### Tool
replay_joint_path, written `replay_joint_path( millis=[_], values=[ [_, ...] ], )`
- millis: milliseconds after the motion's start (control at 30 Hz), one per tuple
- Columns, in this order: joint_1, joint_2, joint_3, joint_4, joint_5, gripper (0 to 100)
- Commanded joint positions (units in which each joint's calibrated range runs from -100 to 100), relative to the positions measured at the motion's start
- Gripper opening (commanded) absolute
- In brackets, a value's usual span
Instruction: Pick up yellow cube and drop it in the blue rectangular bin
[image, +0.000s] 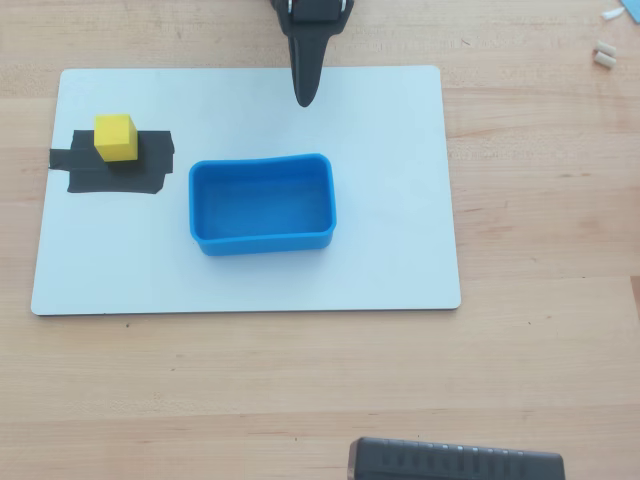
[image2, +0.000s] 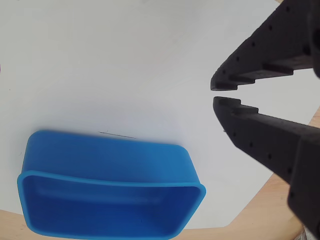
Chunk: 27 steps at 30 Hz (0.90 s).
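The yellow cube (image: 115, 137) sits on a patch of black tape (image: 105, 177) at the left of the white board (image: 400, 200) in the overhead view. It is out of the wrist view. The blue rectangular bin (image: 265, 243) stands empty in the middle of the board. It also shows in the wrist view (image2: 110, 155) at the lower left. My gripper (image: 304, 98) hangs over the board's far edge, above the bin and well to the right of the cube. In the wrist view my gripper (image2: 216, 93) is shut and empty, with only a sliver between the tips.
The board lies on a wooden table. A black ridged object (image: 455, 462) sits at the table's near edge. Small white bits (image: 603, 55) lie at the top right corner.
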Motion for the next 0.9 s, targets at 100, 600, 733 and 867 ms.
replay_joint_path(
  millis=[100, 600, 733, 867],
  values=[
    [-0.5, -1.3, -0.2, 0.1, 0.0, 0],
    [3.5, 18.5, -21.7, 0.3, 1.8, 0],
    [7.0, 29.9, -32.7, 4.1, 5.8, 0],
    [13.2, 35.2, -37.9, 6.5, 10.6, 0]
  ],
)
